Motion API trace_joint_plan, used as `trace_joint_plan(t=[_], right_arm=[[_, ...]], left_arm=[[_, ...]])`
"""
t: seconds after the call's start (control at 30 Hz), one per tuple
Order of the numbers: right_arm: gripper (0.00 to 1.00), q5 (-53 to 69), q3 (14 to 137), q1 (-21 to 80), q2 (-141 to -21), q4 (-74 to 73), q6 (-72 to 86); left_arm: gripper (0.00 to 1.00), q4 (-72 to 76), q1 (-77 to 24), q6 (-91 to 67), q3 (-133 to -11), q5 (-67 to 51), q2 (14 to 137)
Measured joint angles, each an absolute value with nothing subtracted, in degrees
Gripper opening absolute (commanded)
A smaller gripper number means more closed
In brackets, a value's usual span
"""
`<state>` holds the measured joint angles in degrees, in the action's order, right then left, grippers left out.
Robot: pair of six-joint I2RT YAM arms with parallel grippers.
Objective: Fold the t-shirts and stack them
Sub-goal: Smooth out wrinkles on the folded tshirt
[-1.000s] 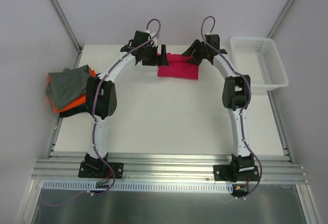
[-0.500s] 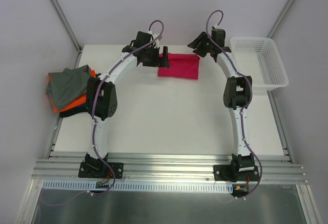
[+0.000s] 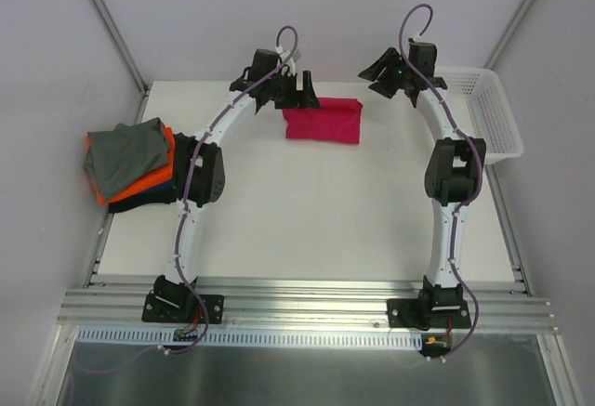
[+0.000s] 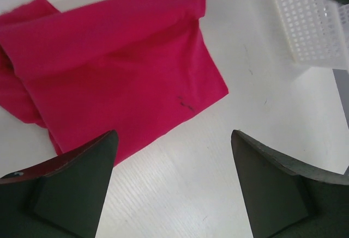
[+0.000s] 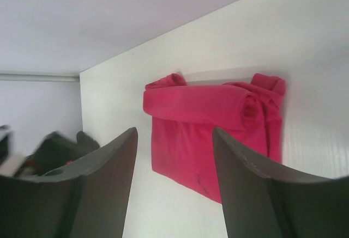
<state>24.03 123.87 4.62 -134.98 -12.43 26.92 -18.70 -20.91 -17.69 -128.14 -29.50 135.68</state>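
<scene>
I found the magenta-pink t-shirt (image 3: pixel 323 120) lying folded on the far part of the desk (image 3: pixel 307 211), between the two claws. It formed a rough rectangle. A rolled fold ran along its far edge, and some cloth was bunched at its left end. A small dark mark showed on its flat face near one corner.

The left claw (image 4: pixel 173 137) hung at the left end of this shirt, above the desk. Its jaws were spread wide with nothing between them. From its wrist view I could not tell whether either finger touched the cloth.

The right claw (image 5: pixel 174 134) was raised to the right of the shirt, near the far edge of the desk and clear of the cloth. Its jaws were parted and empty, and it faced the shirt's rolled edge.

The other shirts lay in a loose pile at the left edge of the desk, well apart from the pink one. The grey t-shirt (image 3: pixel 125 150) was on top, the orange t-shirt (image 3: pixel 139 186) showed beneath it, and the dark t-shirt (image 3: pixel 139 203) was at the bottom. Each of the three was folded. The left arm's elbow stood just beside the pile.

The white mesh basket (image 3: pixel 483 113) sat at the far right corner of the desk, near the right arm's wrist
</scene>
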Motion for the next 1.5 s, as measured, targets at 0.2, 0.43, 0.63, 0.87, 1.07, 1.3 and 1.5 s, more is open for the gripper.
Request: trace_joint_plan(t=[0.2,0.43,0.63,0.87,1.07,1.3,1.5], right_arm=[[0.61,25.3,123.7,5.0,-133.8,-12.6,26.9],[0.61,27.1,122.7,6.2,-134.7,-12.6,27.5],[0.61,28.8,117.7,8.2,-136.1,-12.8,28.9],[0.62,30.1,114.4,10.2,-137.0,-14.0,30.7],[0.62,30.3,115.3,11.4,-137.6,-13.8,32.0],[0.62,29.0,124.7,13.3,-143.7,-12.3,33.7],[0.61,25.3,134.3,14.4,-151.3,-10.7,34.3]], left_arm=[[0.85,-18.2,-20.9,-20.0,-128.1,-31.2,143.7],[0.85,-17.4,-20.9,-20.1,-128.2,-31.2,146.5],[0.83,-16.4,-20.9,-20.4,-126.7,-31.8,146.1],[0.81,-15.6,-19.8,-20.7,-120.8,-34.8,143.0],[0.81,-17.0,-19.0,-20.5,-118.2,-36.0,141.2],[0.8,-17.8,-19.0,-19.4,-117.8,-36.0,140.7],[0.8,-20.4,-19.0,-17.2,-114.5,-36.0,138.2]])
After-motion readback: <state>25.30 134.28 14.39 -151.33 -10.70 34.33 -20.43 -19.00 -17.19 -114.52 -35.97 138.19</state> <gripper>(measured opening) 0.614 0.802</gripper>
